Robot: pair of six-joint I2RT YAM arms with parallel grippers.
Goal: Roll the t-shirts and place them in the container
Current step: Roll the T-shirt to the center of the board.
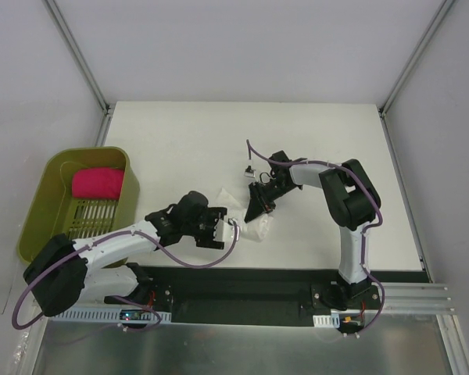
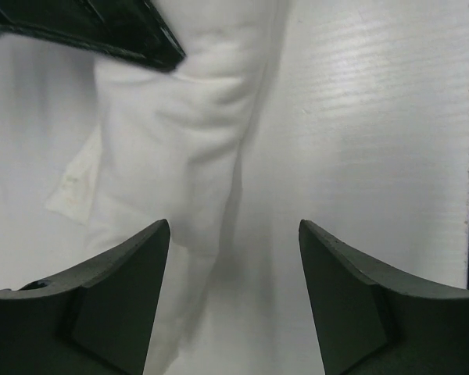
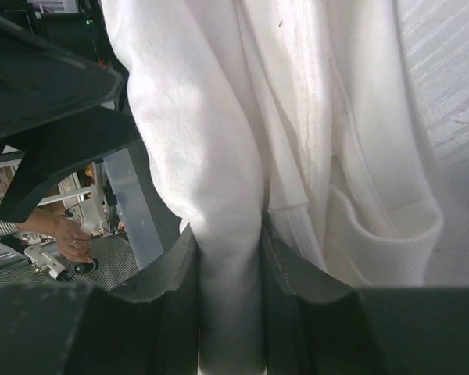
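Left tool (image 2: 233, 238) gapes, right tool (image 3: 228, 244) clamped tight.

From above, you see only scraps of the white t-shirt (image 1: 256, 228) on the desk; the left pincer (image 1: 221, 228) and right pincer (image 1: 259, 205) cover the rest. Both wrist views crop it top and bottom. The pink bundle (image 1: 98, 182) is rolled up.

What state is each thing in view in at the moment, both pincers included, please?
left pincer: open, gripping nothing, white t-shirt just ahead.
right pincer: shut on a fold of the white t-shirt.
white t-shirt: bunched up, not rolled.
pink t-shirt: rolled, lying in the green basket.
green basket: upright, holding only the pink t-shirt.
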